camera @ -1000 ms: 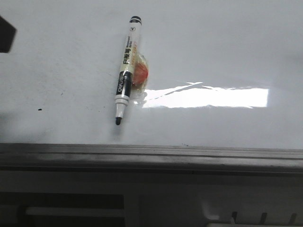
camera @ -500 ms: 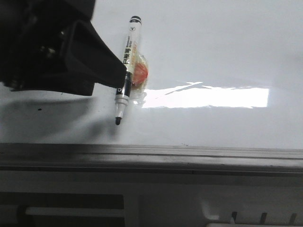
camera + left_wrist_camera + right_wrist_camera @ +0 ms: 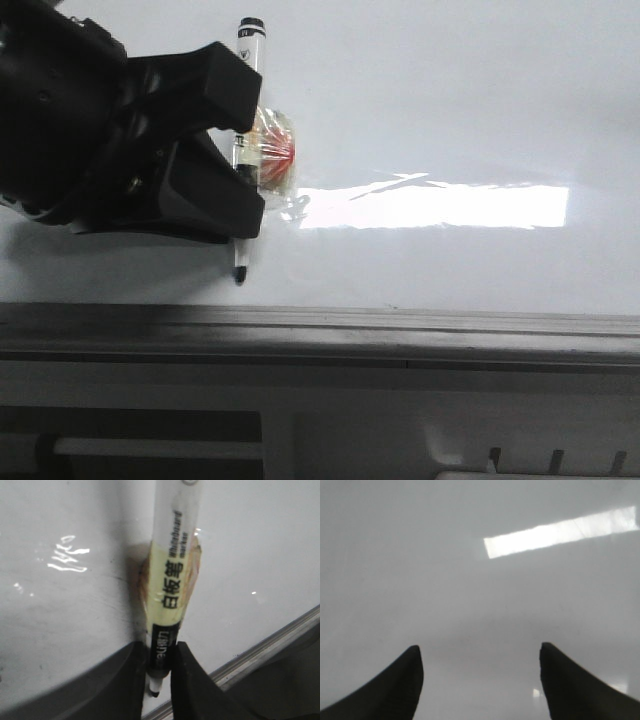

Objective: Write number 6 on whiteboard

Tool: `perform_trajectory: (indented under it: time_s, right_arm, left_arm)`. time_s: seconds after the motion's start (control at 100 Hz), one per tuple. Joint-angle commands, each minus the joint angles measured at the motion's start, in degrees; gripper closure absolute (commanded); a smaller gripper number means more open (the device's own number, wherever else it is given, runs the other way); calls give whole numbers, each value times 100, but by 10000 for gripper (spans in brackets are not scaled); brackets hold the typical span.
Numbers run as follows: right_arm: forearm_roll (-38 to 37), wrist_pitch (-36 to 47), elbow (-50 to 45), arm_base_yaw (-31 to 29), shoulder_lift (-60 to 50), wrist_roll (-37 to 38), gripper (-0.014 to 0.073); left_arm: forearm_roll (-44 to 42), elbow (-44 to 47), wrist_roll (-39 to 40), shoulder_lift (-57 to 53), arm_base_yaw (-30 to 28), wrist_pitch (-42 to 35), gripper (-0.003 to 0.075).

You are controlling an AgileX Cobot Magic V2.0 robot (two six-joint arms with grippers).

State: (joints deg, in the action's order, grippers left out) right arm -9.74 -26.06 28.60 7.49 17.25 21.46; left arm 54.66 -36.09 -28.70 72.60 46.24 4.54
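- Left end effector (image 3: 240, 175): clamped on the marker (image 3: 247, 95), black fingers (image 3: 187, 680) pinching the barrel on both sides at the dark printed band, just above the nib.
- Marker sits near upright in the grip in the front view, cap end up, nib (image 3: 239, 275) down, at or just above the whiteboard (image 3: 450, 100); contact not resolvable from here.
- Left wrist view confirms the grip: barrel (image 3: 172, 580) runs straight out between the fingers, yellow label with black print above the black band.
- A wad of clear tape with a red-orange patch (image 3: 272, 150) is stuck on the barrel's side, just beyond the fingers.
- Right end effector (image 3: 480, 680): jaws spread wide, nothing between them, hovering over bare board.
- Whiteboard: glossy white, lies flat across the whole front view; bright rectangular light reflection (image 3: 435, 207) to the right of the marker.
- Grey metal edge rail (image 3: 400, 330) runs along the near side of the board, close below the nib.
- Number 6: no stroke visible on the board in any view. Board area under the left arm is hidden.
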Motion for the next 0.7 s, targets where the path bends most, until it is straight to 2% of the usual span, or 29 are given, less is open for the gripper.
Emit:
perform_trajectory:
  time_s: [0.0,0.09,0.14,0.19,0.31,0.38,0.47,0.59,0.69]
  right_arm:
    - [93,638,190,80,105,-251,147]
    - [447,648,190,314,105,-730,147]
    - [772,651,190,501,145,-1274,147]
    - [1201,639,201,740,214,-2146,147]
    - [2286,316,302,1485,551,-3939,147]
    - [2657,127,372,1986,857,-4522,147]
    - [2689,185,419,2712,1276,-4744,146]
    - [2689,640,496,3653,1792,-4805,146]
    - [2678,1461,533,4283,2217,-4805,146]
  left_arm:
    - [-6,-169,-3,-239,15,-194,739]
    - [-328,-182,-11,-475,15,-167,739]
    - [-763,-227,-102,-622,15,-64,739]
    - [-1245,-329,-356,-782,15,238,739]
    - [-2235,-806,-1612,-1001,65,1707,739]
    - [-2377,-1061,-2376,-1036,116,2545,739]
    - [-2378,-1321,-3093,-1040,117,3162,739]
    - [-2367,-1416,-3227,-1050,117,3203,739]
    - [-2367,-1419,-3253,-1050,117,3214,739]
